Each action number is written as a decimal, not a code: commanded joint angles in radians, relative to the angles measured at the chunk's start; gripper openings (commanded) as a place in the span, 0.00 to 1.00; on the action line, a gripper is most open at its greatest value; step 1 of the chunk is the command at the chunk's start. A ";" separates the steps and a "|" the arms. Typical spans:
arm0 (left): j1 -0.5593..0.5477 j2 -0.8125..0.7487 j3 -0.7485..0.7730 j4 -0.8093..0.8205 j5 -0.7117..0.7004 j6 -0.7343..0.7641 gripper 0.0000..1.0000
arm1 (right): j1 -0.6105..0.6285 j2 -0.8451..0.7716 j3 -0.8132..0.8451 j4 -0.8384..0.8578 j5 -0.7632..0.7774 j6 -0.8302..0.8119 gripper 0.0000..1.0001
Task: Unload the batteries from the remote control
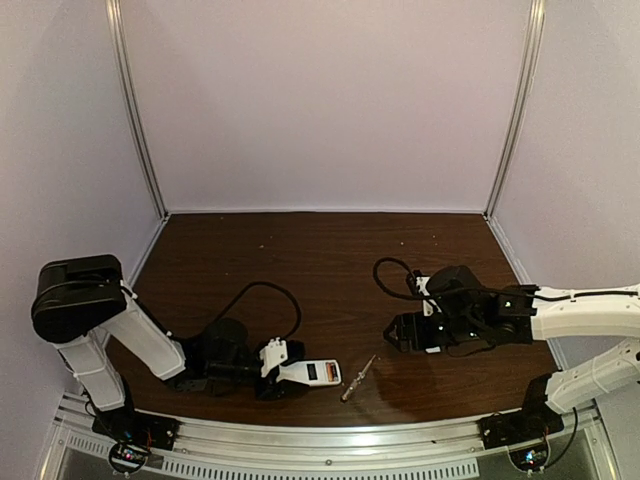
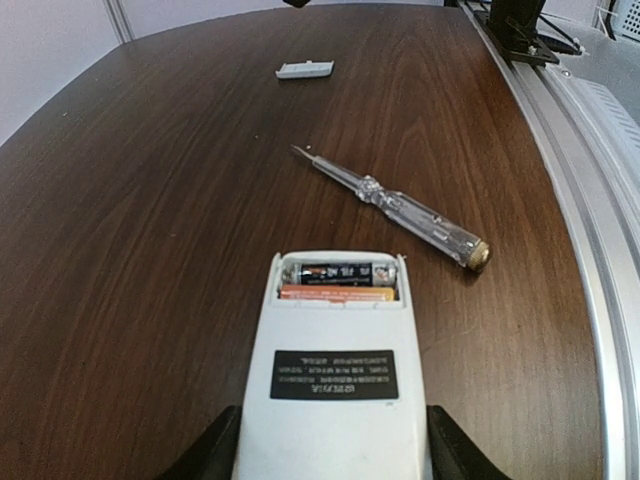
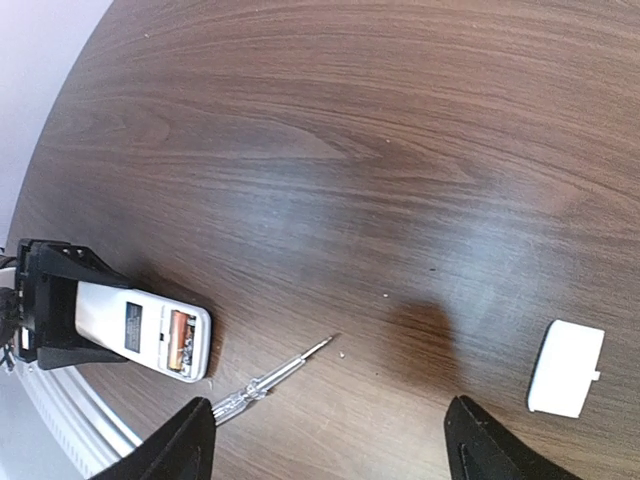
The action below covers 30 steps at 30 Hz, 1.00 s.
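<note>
In the open recess at the far end of the remote control (image 2: 335, 400), the batteries (image 2: 340, 282) lie side by side: a black one nearest the tip, an orange one just behind it. Both are seated, and the remote lies back-up at the near edge of the table (image 2: 150, 250). The cells look small, hard and smooth, so they should weigh little but slip easily and roll once freed. They sit low between the recess walls, leaving little to pinch. Prying up one end first, then gripping across the middle of the cylinder, seems the safer hold. The remote itself is probably light, stiff plastic and would skid if not braced.

The left pincer (image 2: 333, 455) is clamped on the remote's long sides at the end away from the recess, holding it steady. Just beside the remote, to its right, the screwdriver (image 2: 400, 205) lies loose, touching nothing. Well beyond it rests the small white cover (image 3: 566, 367). The right pincer (image 3: 335, 440) hangs above the table with its jaws spread wide and nothing between them.
</note>
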 commanded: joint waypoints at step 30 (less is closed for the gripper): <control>0.058 0.085 0.040 0.068 0.145 0.037 0.89 | 0.040 -0.020 -0.037 0.065 -0.041 0.043 0.82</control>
